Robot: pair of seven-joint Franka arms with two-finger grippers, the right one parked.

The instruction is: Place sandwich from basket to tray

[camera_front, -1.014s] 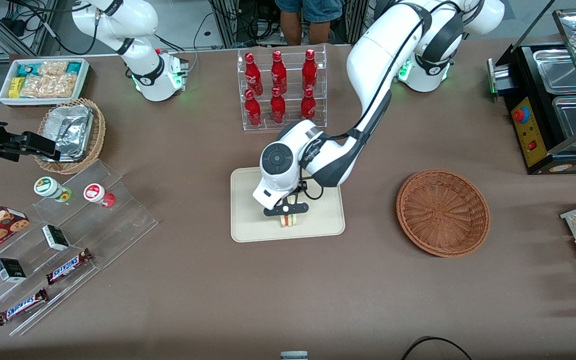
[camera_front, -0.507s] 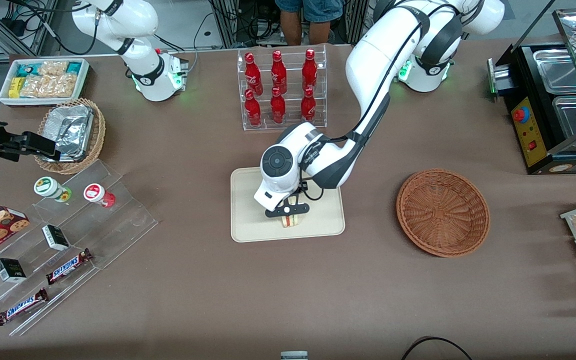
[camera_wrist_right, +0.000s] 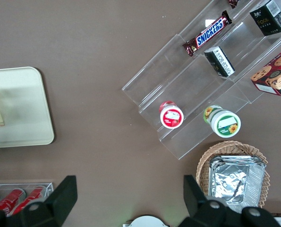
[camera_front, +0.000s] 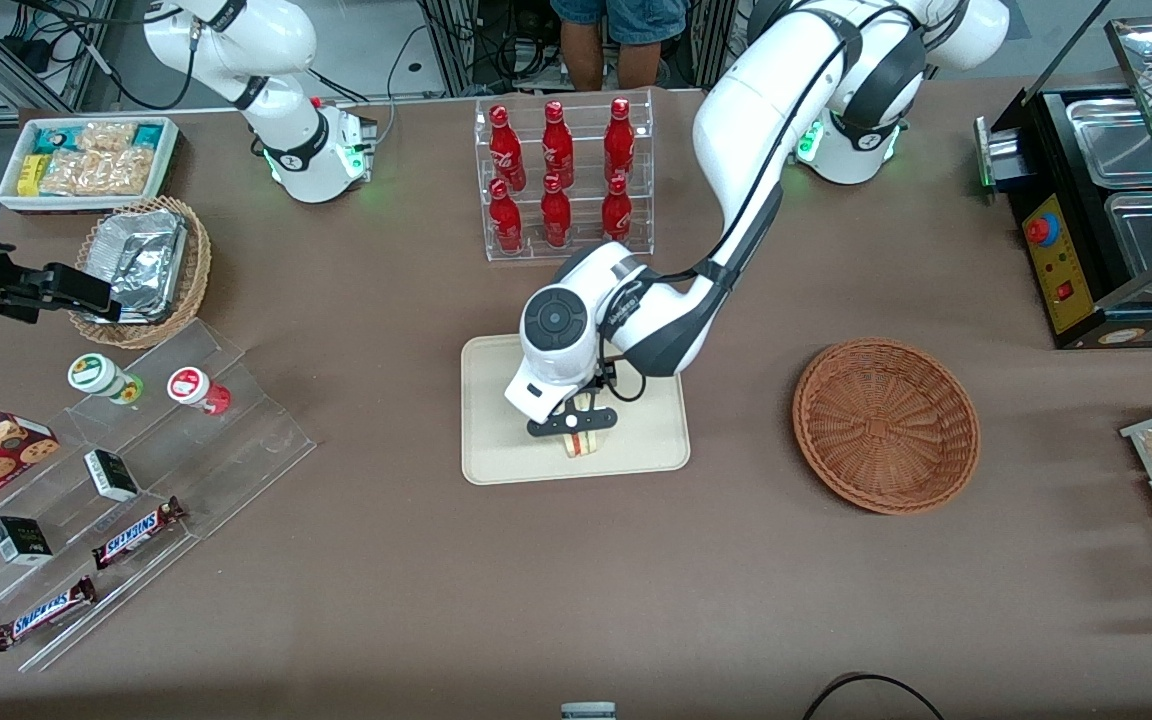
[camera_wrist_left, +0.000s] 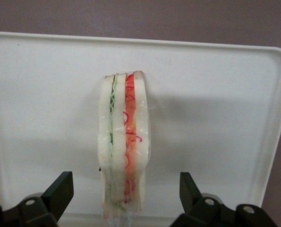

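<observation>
Claw has opened and lifted slightly; sandwich stands released on tray; placement essentially done.

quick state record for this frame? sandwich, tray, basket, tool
sandwich: on the tray, standing on edge, filling layers visible
tray: holds only the sandwich
basket: empty, toward the working arm's end of the table
tool: open, directly above the sandwich, one finger on each side, not touching
task state: sandwich delivered and released

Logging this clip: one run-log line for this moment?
tool: open, above sandwich | sandwich: on tray, released | basket: empty
</observation>
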